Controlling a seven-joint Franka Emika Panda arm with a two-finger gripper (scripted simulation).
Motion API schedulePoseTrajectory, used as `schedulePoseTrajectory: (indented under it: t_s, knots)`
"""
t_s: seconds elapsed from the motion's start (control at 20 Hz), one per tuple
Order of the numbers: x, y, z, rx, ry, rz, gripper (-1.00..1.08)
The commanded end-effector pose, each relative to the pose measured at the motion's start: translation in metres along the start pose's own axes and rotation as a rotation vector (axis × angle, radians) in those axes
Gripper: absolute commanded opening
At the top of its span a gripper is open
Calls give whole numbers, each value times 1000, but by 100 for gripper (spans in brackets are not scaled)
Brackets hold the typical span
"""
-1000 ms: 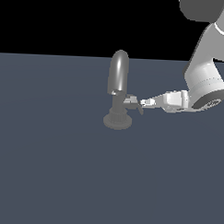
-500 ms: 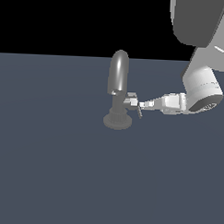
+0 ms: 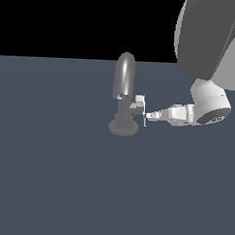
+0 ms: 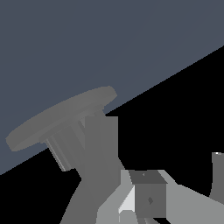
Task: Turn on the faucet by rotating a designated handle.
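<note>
The faucet (image 3: 124, 86) is glossy grey, with a tall arched spout, a short column and a round flared base (image 3: 123, 127). The handle (image 3: 138, 106) juts from the column toward the exterior view's right and ends in a thin white bar (image 3: 144, 117). My gripper (image 3: 150, 115) reaches in from that side, its narrow tip right at the bar, seemingly touching it. Whether the fingers are apart or together does not show. The wrist view is very close: the faucet (image 4: 98, 148) with its base disc, and the handle (image 4: 149, 199) stretching out to an upright bar.
A flat dark blue-grey floor (image 3: 54, 174) runs all around the faucet. My white arm (image 3: 209, 106) and its large grey upper link (image 3: 205, 36) fill the exterior view's upper right.
The gripper tip has dipped slightly lower against the handle's bar. The arm's upper link has swung further into the exterior view. The faucet body has not moved.
</note>
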State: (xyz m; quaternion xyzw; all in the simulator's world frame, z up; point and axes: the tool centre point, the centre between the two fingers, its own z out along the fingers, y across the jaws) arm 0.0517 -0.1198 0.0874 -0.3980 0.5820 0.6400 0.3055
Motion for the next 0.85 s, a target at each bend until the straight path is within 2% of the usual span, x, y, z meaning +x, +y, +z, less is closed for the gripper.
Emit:
schedulePoseTrajectory:
  t_s: [0.0,0.8]
  knots:
    - [17,-15,5,20,-1,19,-100]
    - [38,-34,5,22,-6,41,-100]
